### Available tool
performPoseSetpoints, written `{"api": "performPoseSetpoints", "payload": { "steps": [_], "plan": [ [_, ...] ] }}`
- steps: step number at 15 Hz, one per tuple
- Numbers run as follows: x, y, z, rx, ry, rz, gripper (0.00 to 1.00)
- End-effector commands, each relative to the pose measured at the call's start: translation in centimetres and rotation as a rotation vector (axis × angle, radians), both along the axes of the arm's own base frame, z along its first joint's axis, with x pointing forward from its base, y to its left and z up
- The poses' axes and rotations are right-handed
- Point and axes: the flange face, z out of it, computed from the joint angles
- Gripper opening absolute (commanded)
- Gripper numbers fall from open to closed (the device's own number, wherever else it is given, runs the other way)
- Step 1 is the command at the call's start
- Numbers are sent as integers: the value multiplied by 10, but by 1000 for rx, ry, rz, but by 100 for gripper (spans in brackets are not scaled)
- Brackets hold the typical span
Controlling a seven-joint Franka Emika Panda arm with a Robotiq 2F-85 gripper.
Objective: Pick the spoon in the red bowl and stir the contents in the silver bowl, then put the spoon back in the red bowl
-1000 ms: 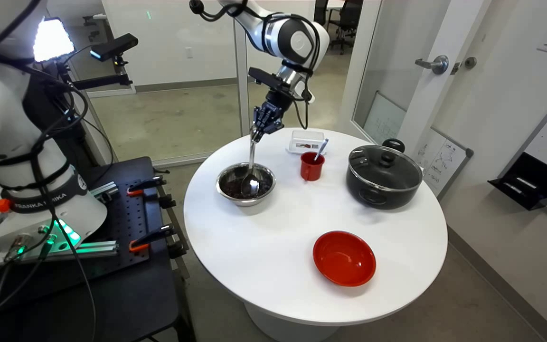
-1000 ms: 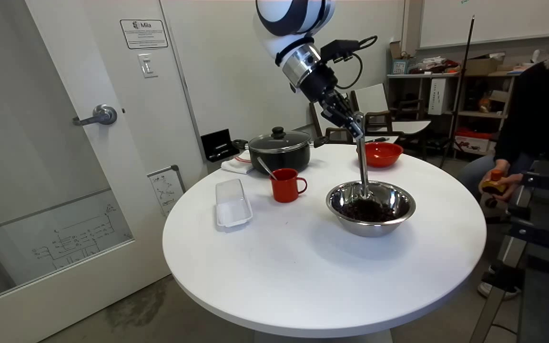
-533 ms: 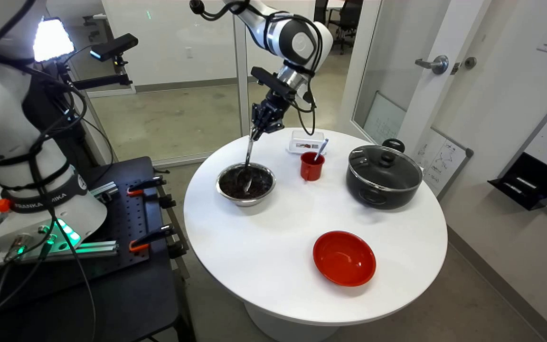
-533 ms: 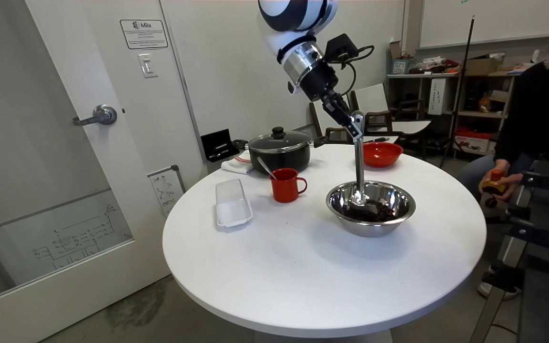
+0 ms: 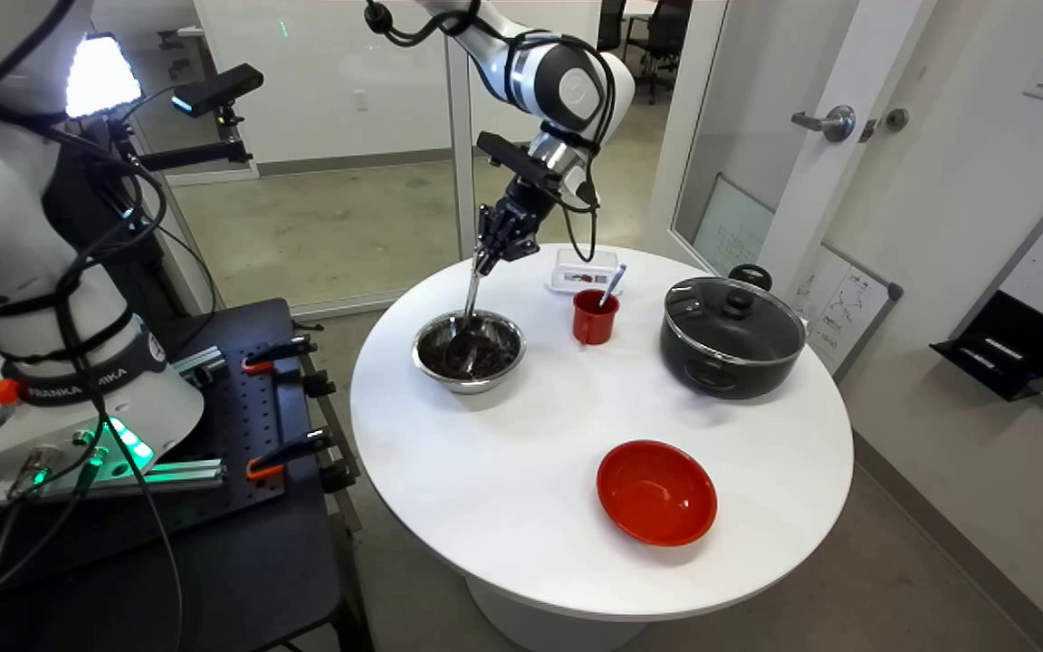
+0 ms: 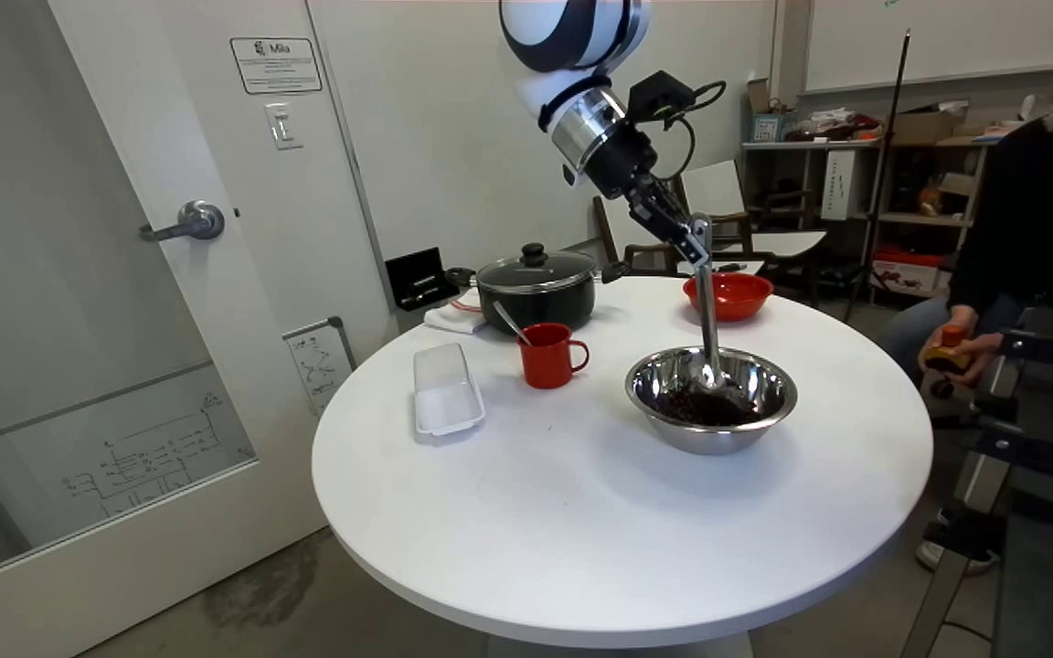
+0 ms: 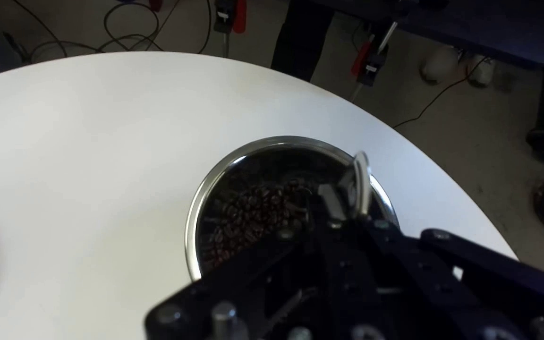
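Observation:
My gripper (image 5: 484, 263) is shut on the upper handle of the long silver spoon (image 5: 473, 294), above the silver bowl. The spoon slants down into the silver bowl (image 5: 470, 386), its head against the dark contents (image 5: 496, 351). An exterior view also shows the gripper (image 6: 698, 250), the spoon (image 6: 707, 306) and the silver bowl (image 6: 707, 440). In the wrist view the handle end (image 7: 362, 184) sticks out between the fingertips (image 7: 347, 221); the contents (image 7: 253, 212) look like dark beans, and the fingers hide part of the bowl. The red bowl (image 5: 657, 493) stands empty near the table edge.
A red cup (image 5: 595, 317) with a utensil in it stands near the silver bowl. A clear plastic container (image 6: 447, 393) lies beside the cup. A black pot with a glass lid (image 5: 732, 337) is farther along the round white table (image 5: 521, 507). A person sits beyond the table.
My gripper has shifted slightly back and forth with the spoon. The spoon head has moved across the contents inside the silver bowl and turned. The bowls have not moved.

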Motion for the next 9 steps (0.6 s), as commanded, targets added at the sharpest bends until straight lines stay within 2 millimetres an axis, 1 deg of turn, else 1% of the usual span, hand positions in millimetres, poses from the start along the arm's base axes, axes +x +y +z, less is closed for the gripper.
{"api": "performPoseSetpoints", "payload": {
  "steps": [1, 3, 9],
  "plan": [
    [12, 3, 4, -68, -113, -16, 1],
    [15, 6, 8, -82, -151, -15, 1],
    [9, 8, 9, 71, -52, -5, 1]
  ]
}}
